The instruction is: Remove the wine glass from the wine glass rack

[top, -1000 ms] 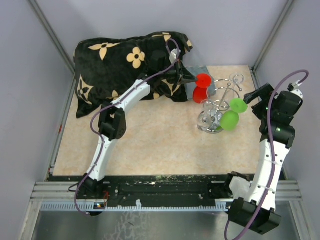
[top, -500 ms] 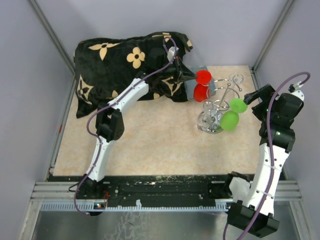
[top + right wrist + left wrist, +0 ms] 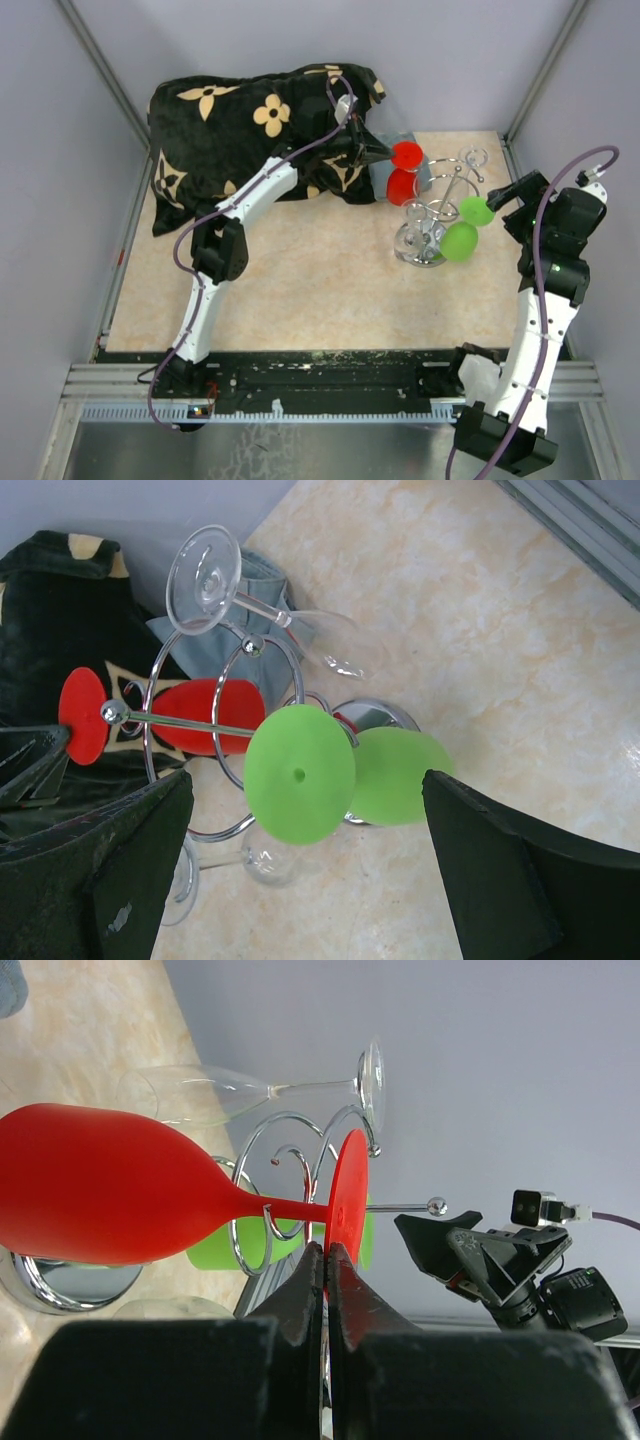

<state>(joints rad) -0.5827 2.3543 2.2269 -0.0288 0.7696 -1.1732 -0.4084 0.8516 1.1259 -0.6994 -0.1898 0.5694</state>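
Left gripper [image 3: 327,1255] pinches the red wine glass [image 3: 110,1200] by its foot, at the wine glass rack [image 3: 70,1285]. Right gripper [image 3: 305,825] spread wide.

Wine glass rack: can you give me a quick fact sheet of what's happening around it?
Rack: silver wire stand with mirror base
Held in its loops: red glass, green glass, clear glass
Left tool: shut on the red glass's foot
Right tool: open, near the green glass, not touching
Behind: black flowered cloth
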